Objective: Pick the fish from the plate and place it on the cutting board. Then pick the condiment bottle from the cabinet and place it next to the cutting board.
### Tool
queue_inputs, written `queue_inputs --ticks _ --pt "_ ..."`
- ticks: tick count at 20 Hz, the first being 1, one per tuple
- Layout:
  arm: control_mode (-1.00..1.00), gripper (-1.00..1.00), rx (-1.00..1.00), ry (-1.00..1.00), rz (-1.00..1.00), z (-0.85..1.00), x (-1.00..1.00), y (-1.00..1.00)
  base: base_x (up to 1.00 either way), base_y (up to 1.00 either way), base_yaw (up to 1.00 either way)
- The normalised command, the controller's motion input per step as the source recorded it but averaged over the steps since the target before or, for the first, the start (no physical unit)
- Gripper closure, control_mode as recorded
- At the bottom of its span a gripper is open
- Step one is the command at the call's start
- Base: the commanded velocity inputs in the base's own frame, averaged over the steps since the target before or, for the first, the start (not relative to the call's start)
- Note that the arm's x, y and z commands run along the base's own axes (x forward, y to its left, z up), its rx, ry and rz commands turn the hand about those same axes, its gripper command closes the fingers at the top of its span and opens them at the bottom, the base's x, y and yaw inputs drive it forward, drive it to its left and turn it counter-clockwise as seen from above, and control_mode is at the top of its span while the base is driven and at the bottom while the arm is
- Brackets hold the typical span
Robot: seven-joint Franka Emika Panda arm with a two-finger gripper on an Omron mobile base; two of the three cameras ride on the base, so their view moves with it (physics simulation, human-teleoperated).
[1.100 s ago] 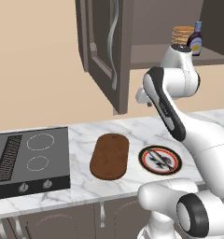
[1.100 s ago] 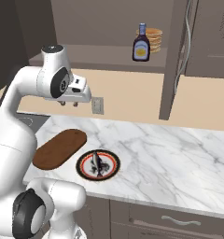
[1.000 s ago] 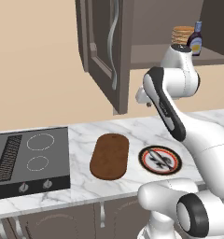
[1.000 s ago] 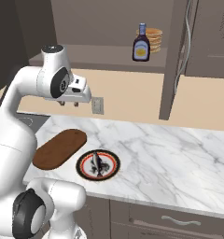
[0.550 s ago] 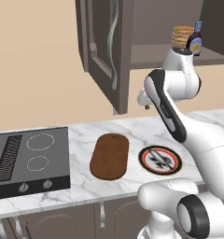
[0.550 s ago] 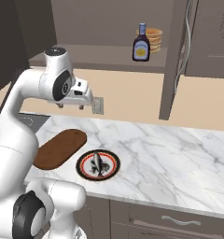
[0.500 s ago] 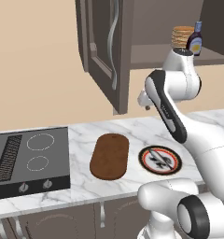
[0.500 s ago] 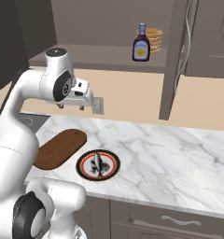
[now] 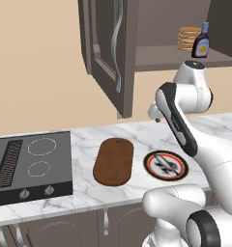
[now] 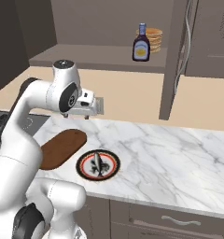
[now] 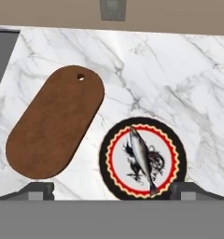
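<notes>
**Kitchen counter, fish still on its plate: items as they stand**

Item 1. Fish (image 11: 142, 158): slender, silver-grey, lying diagonally across the centre of the plate (image 11: 174, 144), over the dark painted motif, tail toward the plate's near rim in the hand view. Untouched by the arm.

Item 2. Cutting board (image 11: 53, 128): oblong, dark brown, bare, flat on the marble counter (image 10: 179, 154) just beside the plate and not touching it. Its closeness suggests a short carry for the fish.

Item 3. Gripper (image 10: 93, 108): held high above the counter, well clear of plate and board, looking down so both sit in its view. Fingers spread wide, grasping nothing; a likely readiness for descending onto the fish.

Item 4. Condiment bottle (image 10: 141, 45): upright on the shelf of the cabinet (image 9: 108, 58), whose door stands open; a stack of pancakes (image 10: 154, 39) sits just behind it. Awaiting the second half of the job.

Item 5. Cooktop (image 9: 26, 164): set into the counter beyond the board's far side, unused.
</notes>
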Motion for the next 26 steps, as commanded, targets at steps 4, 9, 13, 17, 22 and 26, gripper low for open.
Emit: queue_inputs --ticks 4,9,13,17,22,26 --pt "-1.00 -1.00 0.00 0.00 0.03 -0.41 -0.02 -0.18 0.00 0.00 0.00" --pt "-1.00 -1.00 -0.02 0.00 0.03 -0.36 0.00 -0.16 0.00 0.00 0.00" --pt "-1.00 -1.00 -0.06 0.01 0.05 -0.43 0.00 -0.08 0.00 0.00 0.00" --pt "-1.00 -1.00 -0.06 0.04 0.05 -0.52 0.00 -0.09 0.00 0.00 0.00" --pt "-1.00 -1.00 -0.01 0.04 0.05 -0.43 0.00 -0.14 0.00 0.00 0.00" --pt "-1.00 -1.00 0.00 0.00 0.04 -0.39 0.00 -0.16 0.00 0.00 0.00"
